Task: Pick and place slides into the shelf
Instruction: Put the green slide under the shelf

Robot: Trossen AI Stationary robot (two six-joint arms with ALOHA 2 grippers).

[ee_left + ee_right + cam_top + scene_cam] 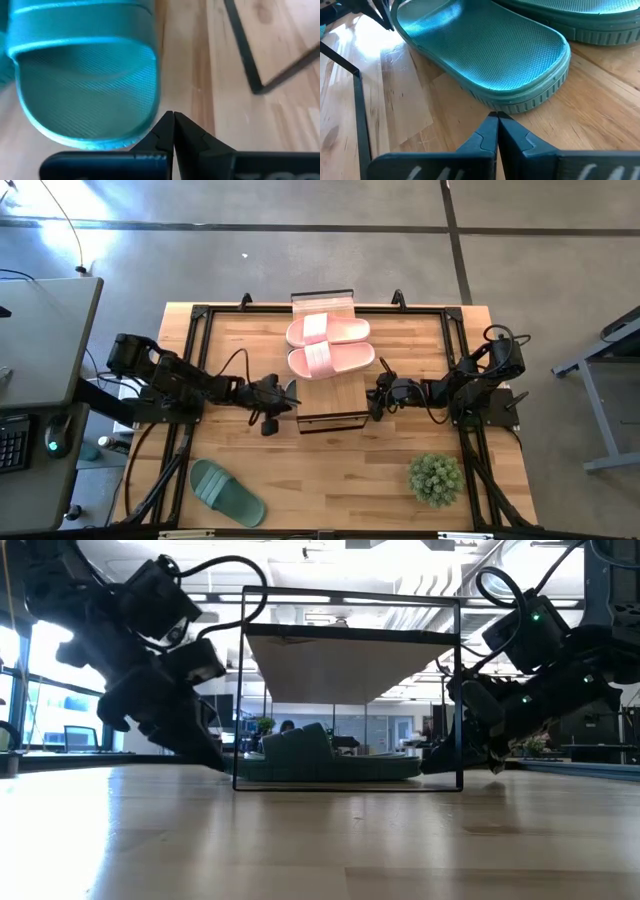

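1. The shelf (331, 395) stands at the middle of the counter (330, 470), its light wood top carried on a thin black frame.
2. Two pale pink slides (329, 330) (331, 359) lie side by side on the shelf's top, toward the far end.
3. Under the top, in the low view, green slides (330, 758) rest on the counter inside the frame; their count cannot be told from there.
4. One more sage-green slide (226, 492) lies alone near the counter's front left corner, well apart from the shelf.
5. The left gripper (290, 398) sits low at the shelf's left side, fingers pressed together and holding nothing; its wrist view shows a green slide (85, 75) just beyond the fingertips.
6. The right gripper (374, 397) sits low at the shelf's right side, likewise closed and empty, its tips just short of a green slide's (485, 55) rim.
7. A small potted plant (435, 478) stands near the front right corner.
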